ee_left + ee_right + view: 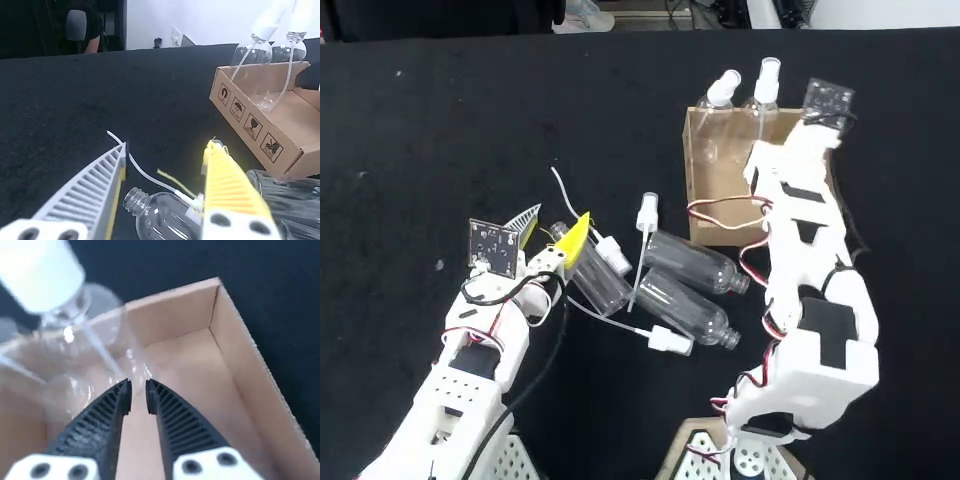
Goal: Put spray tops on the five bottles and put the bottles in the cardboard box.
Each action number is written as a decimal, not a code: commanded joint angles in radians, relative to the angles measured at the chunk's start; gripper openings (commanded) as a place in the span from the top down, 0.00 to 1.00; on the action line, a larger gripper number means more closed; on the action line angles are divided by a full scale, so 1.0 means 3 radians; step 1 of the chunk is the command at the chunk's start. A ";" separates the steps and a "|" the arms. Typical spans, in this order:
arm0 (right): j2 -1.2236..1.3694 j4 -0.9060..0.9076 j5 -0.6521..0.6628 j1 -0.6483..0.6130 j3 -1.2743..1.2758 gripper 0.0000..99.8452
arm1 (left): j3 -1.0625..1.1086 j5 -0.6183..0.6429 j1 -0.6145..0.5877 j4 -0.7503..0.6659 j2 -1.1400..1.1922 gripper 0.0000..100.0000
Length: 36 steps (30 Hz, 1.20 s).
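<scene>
Over at the far side of the black table, the cardboard box already holds two finished bottles. They stand upright side by side against its back wall, white tops fitted, so we count two of the five as done. Three bare bottles lie on their sides in front of the box. Three loose spray tops are scattered among them, each trailing thin dip tubes. All three bottles need capping and boxing, by our reckoning.

The left gripper has its fingers, one grey and one yellow, spread wide apart on either side of the nearest bottle. That bottle's threaded neck is open, and we cannot tell whether either finger touches it. One spray top lies just beside it, by the yellow finger.

The right gripper hangs inside the box near the standing pair. Its black ribbed fingers are drawn almost together with only a thin slit between them, and they grip nothing.

The bottles are clear, smooth, round plastic — we judge them quick to roll and slippery to pinch. The tops look like hard white plastic, and the tubes are narrow and bendy. The box is plain brown corrugated card, shallow and open-topped. The table surface is matte and dark.
</scene>
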 commanded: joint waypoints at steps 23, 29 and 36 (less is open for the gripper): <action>-0.0161 -0.0578 -0.1043 0.0143 0.0069 0.91 | 0.0018 -0.0041 0.0008 -0.0061 -0.0077 0.76; -0.0095 -0.0573 -0.1043 0.0133 0.0054 0.91 | 0.0018 -0.0041 0.0008 -0.0061 -0.0077 0.76; -0.0074 -0.0573 -0.1043 0.0072 0.0049 0.91 | 0.0018 -0.0041 0.0008 -0.0061 -0.0077 0.76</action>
